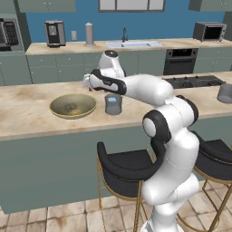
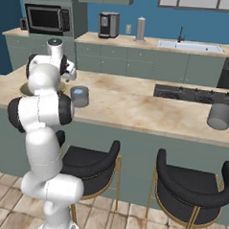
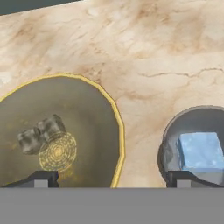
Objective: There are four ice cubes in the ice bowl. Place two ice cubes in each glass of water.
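Counter (image 1: 27, 118); ice bowl (image 2: 25, 88) in view.

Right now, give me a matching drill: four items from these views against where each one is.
Things:
1. ice bowl
2. near glass
3. far glass
4. ice cube

Places:
A. by the cooktop at the counter's right end
B. inside the near glass
C. counter, left of the near glass
D. between bowl and cooktop

Pairs: 1-C, 2-D, 3-A, 4-B
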Robot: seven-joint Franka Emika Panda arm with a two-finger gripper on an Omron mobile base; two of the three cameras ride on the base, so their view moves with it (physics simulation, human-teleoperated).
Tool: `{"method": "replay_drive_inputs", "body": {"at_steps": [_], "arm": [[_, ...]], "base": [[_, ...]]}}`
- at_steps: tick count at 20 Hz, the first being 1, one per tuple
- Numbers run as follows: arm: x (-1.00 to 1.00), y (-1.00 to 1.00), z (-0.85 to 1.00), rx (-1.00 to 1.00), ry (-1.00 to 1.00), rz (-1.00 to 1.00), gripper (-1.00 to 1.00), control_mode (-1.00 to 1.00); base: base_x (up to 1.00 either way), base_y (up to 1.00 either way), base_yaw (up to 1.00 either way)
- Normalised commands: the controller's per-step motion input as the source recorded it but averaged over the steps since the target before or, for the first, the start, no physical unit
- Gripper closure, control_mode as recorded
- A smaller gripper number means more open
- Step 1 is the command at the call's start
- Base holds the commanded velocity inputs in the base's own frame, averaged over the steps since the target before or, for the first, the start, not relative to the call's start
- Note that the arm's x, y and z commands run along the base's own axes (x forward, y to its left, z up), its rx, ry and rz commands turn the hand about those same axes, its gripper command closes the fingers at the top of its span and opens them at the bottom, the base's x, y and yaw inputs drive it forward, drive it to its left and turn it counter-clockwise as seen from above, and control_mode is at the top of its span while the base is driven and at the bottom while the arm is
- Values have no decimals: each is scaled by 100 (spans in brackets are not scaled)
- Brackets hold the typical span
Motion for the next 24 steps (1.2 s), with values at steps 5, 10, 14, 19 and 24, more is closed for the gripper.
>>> {"method": "replay_drive_inputs", "body": {"at_steps": [5,10,14,19,24], "arm": [[-25,100,0,6,4,0,-100,-100],[0,61,-3,-7,12,0,-100,-100],[2,43,-29,-8,15,0,-100,-100],[1,30,-25,0,12,0,-100,-100],[0,0,-24,0,3,0,-100,-100]], "base": [[0,0,0],[0,0,0],[0,0,0],[0,0,0],[0,0,0]]}}
